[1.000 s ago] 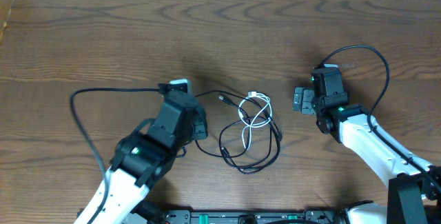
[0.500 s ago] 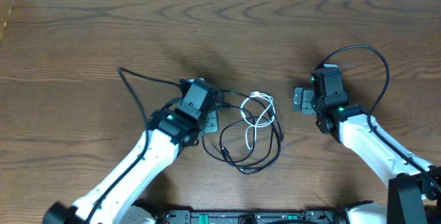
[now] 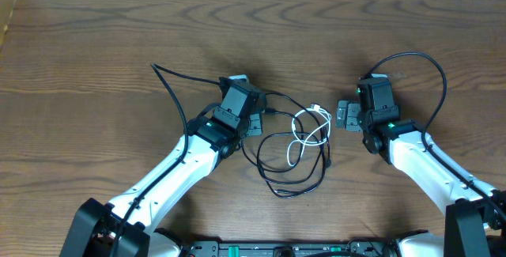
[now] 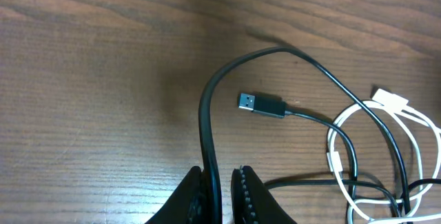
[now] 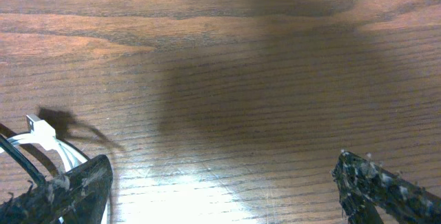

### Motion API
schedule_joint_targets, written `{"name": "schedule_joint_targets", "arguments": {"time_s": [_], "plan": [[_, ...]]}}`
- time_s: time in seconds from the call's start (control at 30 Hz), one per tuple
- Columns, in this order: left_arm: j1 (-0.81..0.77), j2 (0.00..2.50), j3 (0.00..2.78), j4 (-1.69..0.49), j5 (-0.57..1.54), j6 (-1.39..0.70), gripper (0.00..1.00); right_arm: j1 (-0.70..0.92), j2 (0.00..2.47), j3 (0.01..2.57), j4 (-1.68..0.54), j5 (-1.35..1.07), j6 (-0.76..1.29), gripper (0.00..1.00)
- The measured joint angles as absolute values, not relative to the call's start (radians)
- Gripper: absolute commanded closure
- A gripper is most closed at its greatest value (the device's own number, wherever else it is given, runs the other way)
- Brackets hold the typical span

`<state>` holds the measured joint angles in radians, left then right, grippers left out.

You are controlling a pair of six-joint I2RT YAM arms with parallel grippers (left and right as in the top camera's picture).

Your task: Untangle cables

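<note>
While the left gripper [image 4: 222, 191], nearly closed, has a black cable [image 4: 204, 114] loose between its fingers, the tangle [image 3: 304, 136] lies at its 3 o'clock; right gripper [image 3: 345, 115] gapes wide, empty, white cable [image 5: 38, 130] just beside at 9 o'clock.

1. The brown wooden table [image 3: 95, 35]: strong grain, smooth, with a soft sheen where the light falls.
2. The thin black cables [image 4: 204, 117]: smooth rubbery sheath, faintly glossy; one flat plug [image 4: 249, 103] is tipped with bare metal.
3. The thin white cable [image 4: 331, 141]: glossy plastic.
4. The right gripper [image 5: 220, 189]: black finger pads [image 5: 386, 186], rough and matt.
</note>
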<state>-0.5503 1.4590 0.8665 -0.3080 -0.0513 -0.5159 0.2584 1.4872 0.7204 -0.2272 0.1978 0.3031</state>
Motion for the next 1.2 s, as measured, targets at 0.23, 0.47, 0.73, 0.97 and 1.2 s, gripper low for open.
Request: {"name": "schedule_joint_targets", "arguments": {"time_s": [0.23,0.47,0.73,0.97,1.2], "plan": [[-0.55,1.459,0.867,-0.302,-0.051,-0.503,0.83,0.258,1.487,0.72,-0.227,0.198,0.303,0.01],[-0.55,1.459,0.867,-0.302,-0.051,-0.496,0.83,0.258,1.487,0.72,-0.227,0.198,0.303,0.01],[-0.55,1.459,0.867,-0.302,-0.051,-0.496,0.83,0.258,1.487,0.72,-0.227,0.198,0.303,0.01],[-0.55,1.459,0.867,-0.307,-0.051,-0.496,0.83,0.258,1.487,0.72,-0.227,0.198,0.303,0.01],[-0.55,1.459,0.867,-0.307,-0.051,-0.496,0.83,0.258,1.487,0.72,-0.227,0.198,0.303,0.01]]}}
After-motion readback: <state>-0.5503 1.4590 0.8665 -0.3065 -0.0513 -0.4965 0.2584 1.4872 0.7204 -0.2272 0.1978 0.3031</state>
